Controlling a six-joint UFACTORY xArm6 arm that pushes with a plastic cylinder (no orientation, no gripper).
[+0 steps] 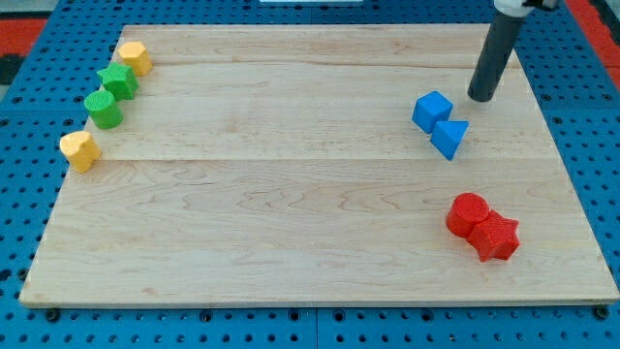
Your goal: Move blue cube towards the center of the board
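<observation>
The blue cube [431,110] sits on the wooden board [291,194] at the view's right, above middle height. A blue triangular block [449,137] touches its lower right side. My tip [480,98] stands just to the right of the blue cube and slightly above it, with a small gap between them. The rod rises from the tip to the view's top right.
A red cylinder [468,212] and a red star block [498,236] touch at the lower right. At the view's left edge stand a yellow block [135,57], a green star block [118,79], a green cylinder [103,108] and another yellow block [79,149].
</observation>
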